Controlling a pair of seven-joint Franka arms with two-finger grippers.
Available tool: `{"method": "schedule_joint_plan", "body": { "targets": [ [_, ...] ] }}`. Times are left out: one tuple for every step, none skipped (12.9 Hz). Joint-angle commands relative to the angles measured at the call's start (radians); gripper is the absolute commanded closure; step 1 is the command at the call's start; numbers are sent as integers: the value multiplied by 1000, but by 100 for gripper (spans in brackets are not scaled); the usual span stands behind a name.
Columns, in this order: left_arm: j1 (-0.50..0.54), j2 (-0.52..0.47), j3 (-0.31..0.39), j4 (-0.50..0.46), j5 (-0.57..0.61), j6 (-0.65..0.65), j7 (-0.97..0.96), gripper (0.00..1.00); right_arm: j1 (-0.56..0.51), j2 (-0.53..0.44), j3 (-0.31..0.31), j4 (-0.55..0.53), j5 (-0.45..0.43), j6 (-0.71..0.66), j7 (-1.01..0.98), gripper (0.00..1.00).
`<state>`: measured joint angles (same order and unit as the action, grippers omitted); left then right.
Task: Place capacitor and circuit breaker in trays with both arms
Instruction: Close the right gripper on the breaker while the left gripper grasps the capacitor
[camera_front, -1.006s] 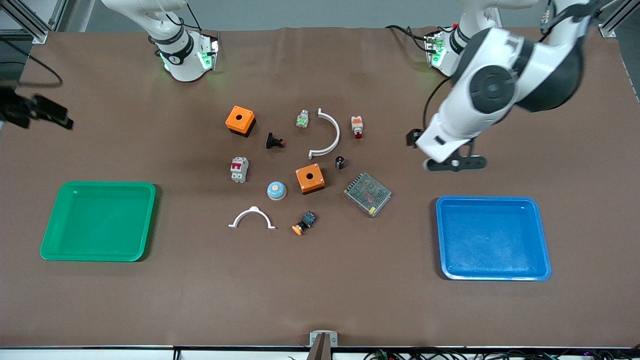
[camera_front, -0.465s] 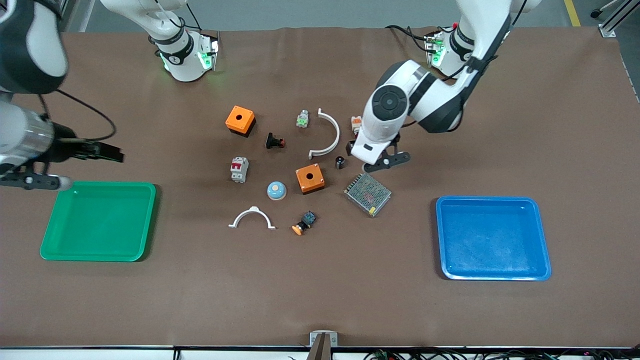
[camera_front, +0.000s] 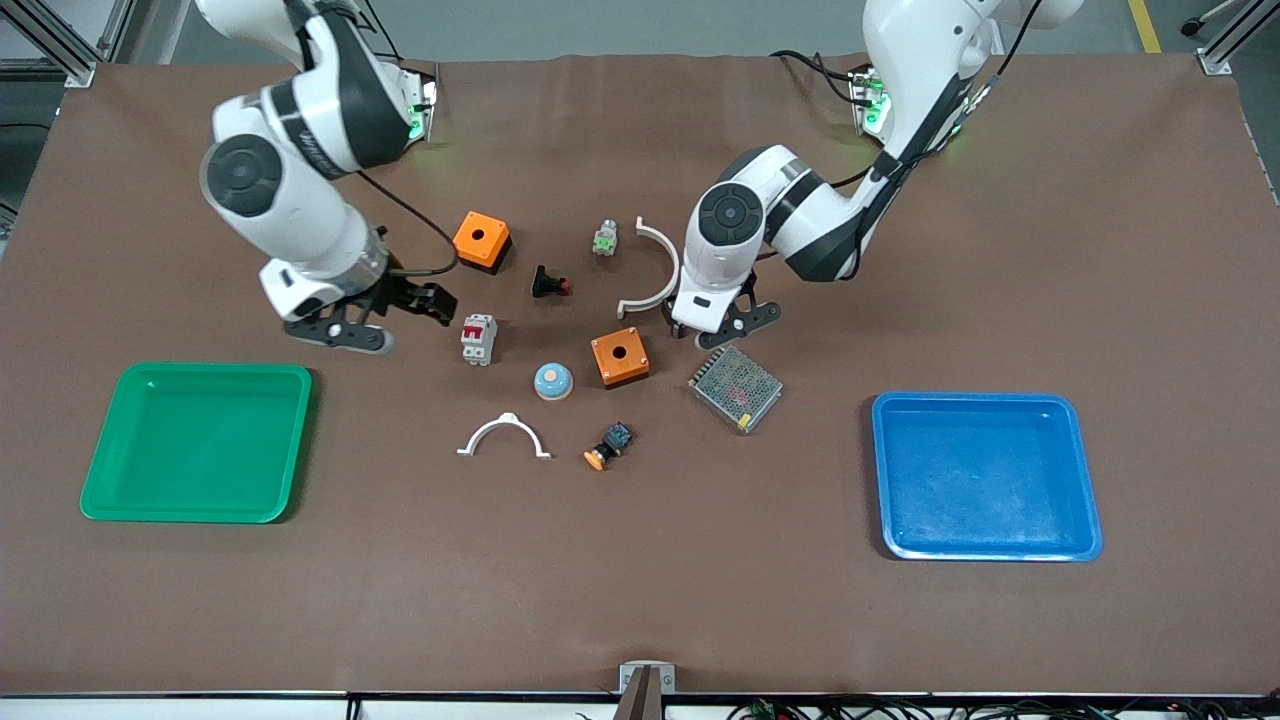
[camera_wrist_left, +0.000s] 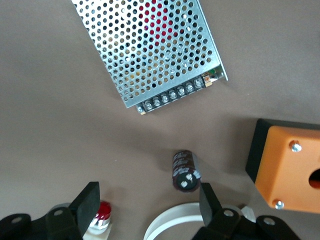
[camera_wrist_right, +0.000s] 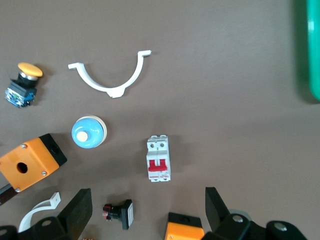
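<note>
Capacitor lies under our wide-open left gripper; our right gripper, jaws wide, hangs beside the circuit breaker.

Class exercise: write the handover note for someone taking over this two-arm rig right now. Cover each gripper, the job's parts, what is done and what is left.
Left gripper: jaws open, over the capacitor, which lies on the table beside the white arc.
Right gripper: jaws open, by the circuit breaker, which lies on the table untouched.
Done: both arms are at their parts.
Left: grasp both and place them; the green tray and blue tray hold nothing.
</note>
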<state>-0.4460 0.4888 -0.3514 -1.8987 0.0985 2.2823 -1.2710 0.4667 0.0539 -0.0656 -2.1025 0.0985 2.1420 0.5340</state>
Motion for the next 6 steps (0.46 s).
{"method": "schedule_joint_plan", "body": {
  "targets": [
    [-23, 49, 2, 33, 33, 31, -74, 13, 33, -11, -14, -140, 4, 154, -6, 0],
    [-26, 62, 2, 36, 33, 42, -90, 13, 41, 13, -16, -154, 0, 188, -9, 0],
    [-31, 69, 3, 38, 33, 58, -100, 15, 44, 39, -16, -156, -8, 208, -9, 0],
    [-31, 80, 3, 39, 33, 83, -108, 17, 46, 64, -16, -159, -10, 240, -11, 0],
    [-33, 86, 3, 38, 33, 98, -110, 19, 47, 88, -16, -159, -11, 263, -11, 0],
    [-33, 94, 3, 39, 33, 106, -110, 20, 58, 110, -16, -160, -11, 283, -11, 0]
  ]
}}
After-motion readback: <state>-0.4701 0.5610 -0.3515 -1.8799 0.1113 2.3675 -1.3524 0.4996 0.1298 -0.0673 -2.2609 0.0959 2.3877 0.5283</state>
